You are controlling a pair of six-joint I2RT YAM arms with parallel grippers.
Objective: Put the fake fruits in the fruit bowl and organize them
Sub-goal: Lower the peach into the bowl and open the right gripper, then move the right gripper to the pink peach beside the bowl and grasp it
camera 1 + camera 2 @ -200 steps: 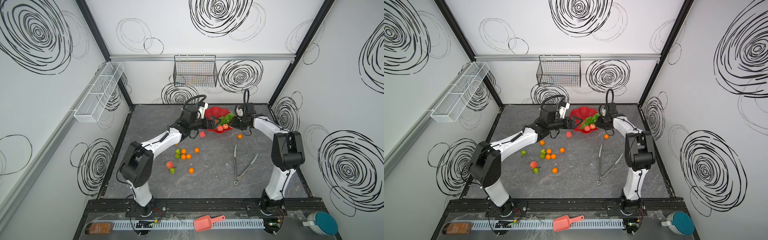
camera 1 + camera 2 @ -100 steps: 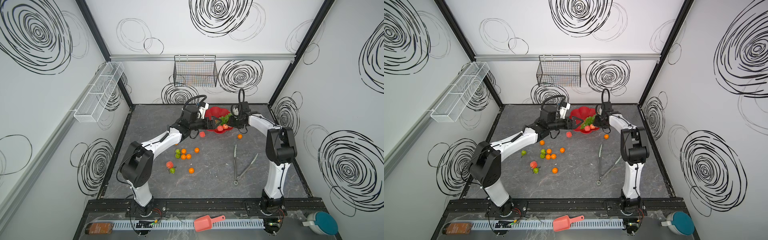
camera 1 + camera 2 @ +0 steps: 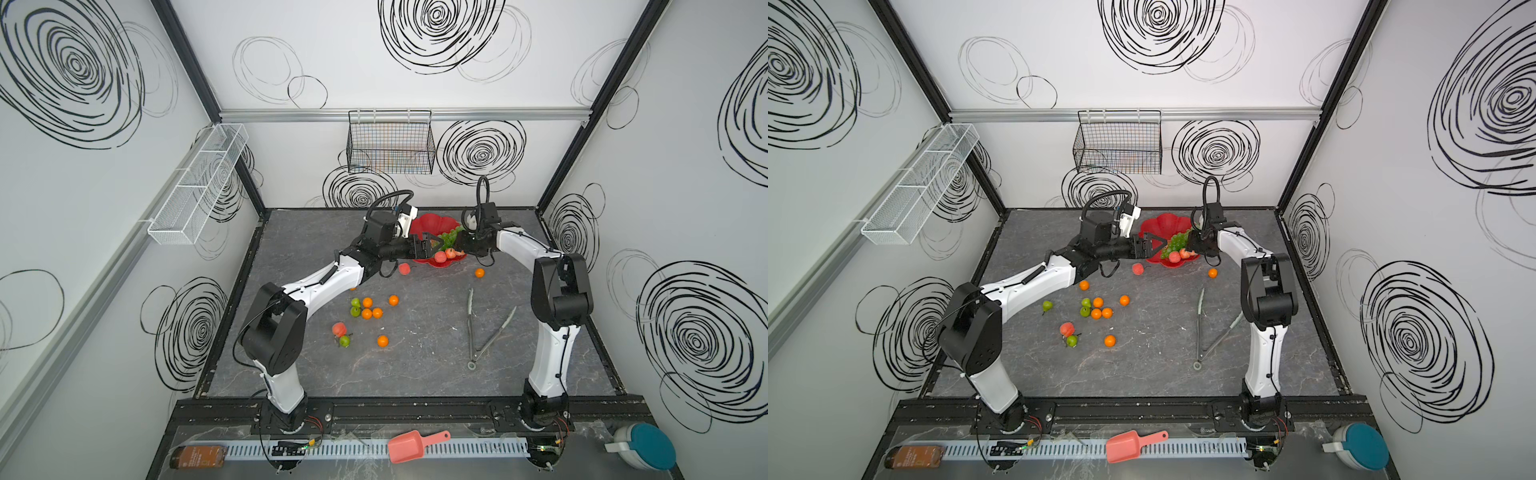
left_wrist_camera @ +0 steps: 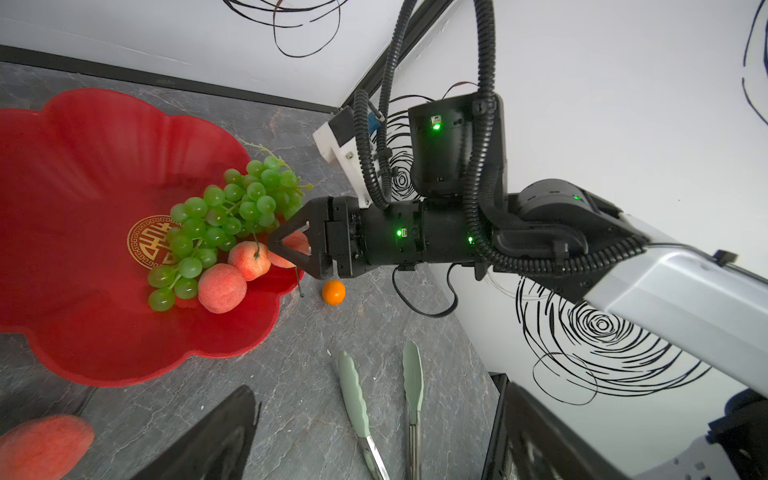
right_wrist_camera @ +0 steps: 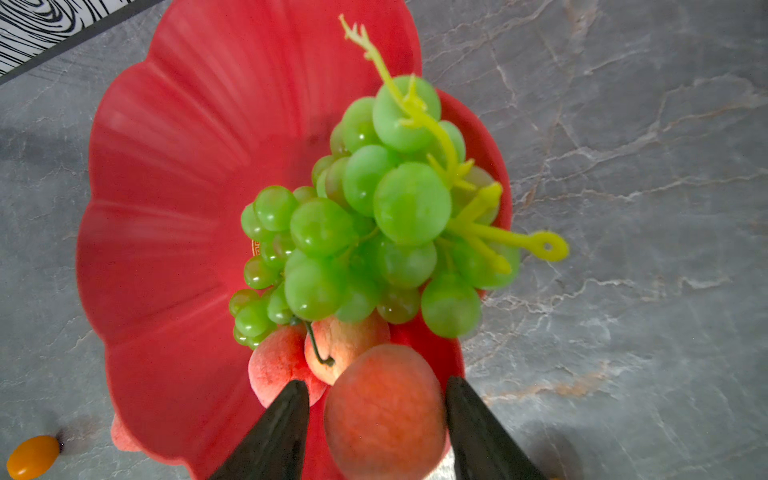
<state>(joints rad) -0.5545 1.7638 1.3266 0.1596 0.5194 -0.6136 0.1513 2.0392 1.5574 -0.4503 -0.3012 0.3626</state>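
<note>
A gold emblem [image 4: 146, 245], perhaps a Chinese character, marks the centre of the fruit bowl [image 4: 83, 158].

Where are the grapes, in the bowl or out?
In. The grapes lie on the bowl from its centre to the rim, stem poking over the edge.

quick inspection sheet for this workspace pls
surface: grey marbled tabletop, no spills seen
job's things: red fruit bowl holds grapes and peaches; oranges, pears, two more peaches loose on the tabletop
clutter: green tongs; pink scoop, brown bottle, teal-lidded tub on the front ledge
end effectors: left end effector open, empty; right end effector open around a peach at the bowl's rim
cables: black hose loops above each wrist
surroundings: swirl-marked walls, wire basket, mesh shelf
</note>
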